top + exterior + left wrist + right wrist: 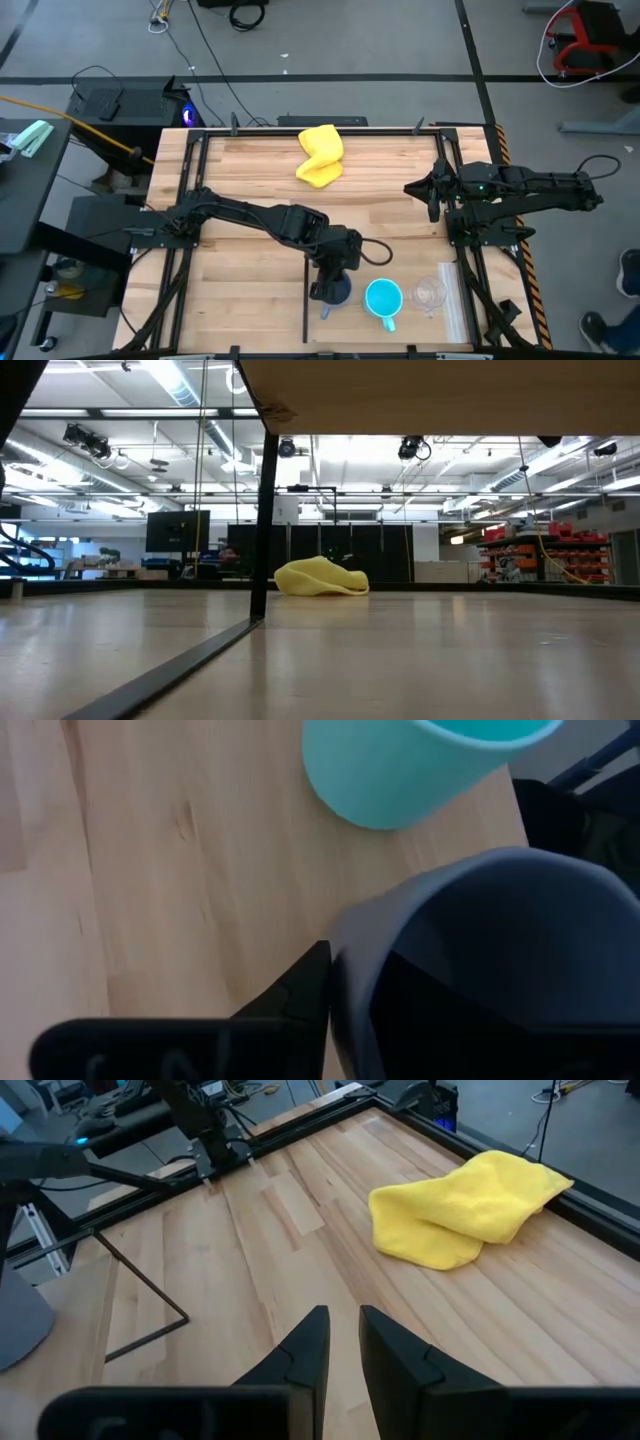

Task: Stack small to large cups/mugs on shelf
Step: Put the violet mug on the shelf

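The grey-blue mug (334, 291) stands on the raised wooden shelf over the front of the table (230, 310), with the left gripper (330, 283) directly over it. In the left wrist view one dark finger (305, 990) sits just outside the mug's wall (480, 960); the other finger is inside the mug, but whether the jaws clamp the rim or have let go cannot be told. Just beside the grey-blue mug, toward the right arm's side, stands the cyan mug (383, 298), upright with its mouth up and its handle toward the front edge. Next along the same row is the clear cup (428, 292), close to the cyan mug and near a pale strip (455, 300) along the table's right border.

The three vessels crowd one short stretch of the shelf, so the left gripper has the cyan mug close at its side. A thin dark rod (305, 300) lies on the wood just beside the grey-blue mug on the other side.

The yellow cloth (321, 156) lies crumpled near the back edge, well apart from the mugs. The wide middle of the table is bare wood.

The right gripper (428, 187) waits over the table's right side, its fingers (300, 1345) a narrow gap apart and holding nothing.
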Motion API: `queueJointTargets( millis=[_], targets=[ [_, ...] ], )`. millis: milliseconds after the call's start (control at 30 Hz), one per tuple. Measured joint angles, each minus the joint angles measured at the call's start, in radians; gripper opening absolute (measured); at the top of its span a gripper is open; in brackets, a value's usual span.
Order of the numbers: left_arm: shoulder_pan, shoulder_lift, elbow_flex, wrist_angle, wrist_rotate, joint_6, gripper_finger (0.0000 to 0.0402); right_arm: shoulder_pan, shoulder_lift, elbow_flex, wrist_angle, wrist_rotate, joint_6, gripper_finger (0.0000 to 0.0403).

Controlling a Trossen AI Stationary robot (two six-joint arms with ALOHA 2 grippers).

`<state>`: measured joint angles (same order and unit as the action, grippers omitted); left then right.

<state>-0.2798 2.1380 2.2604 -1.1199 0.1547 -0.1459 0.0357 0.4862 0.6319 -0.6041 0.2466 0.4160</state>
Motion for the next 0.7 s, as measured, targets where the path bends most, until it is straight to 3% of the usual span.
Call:
queueJointTargets(
  millis=[700],
  targets=[
    [-0.024, -0.036, 0.095, 0.034, 0.006, 0.041, 0.0131, 0.0, -0.001, 0.0, 0.0, 0.0, 0.0, 0.0066]
  ],
)
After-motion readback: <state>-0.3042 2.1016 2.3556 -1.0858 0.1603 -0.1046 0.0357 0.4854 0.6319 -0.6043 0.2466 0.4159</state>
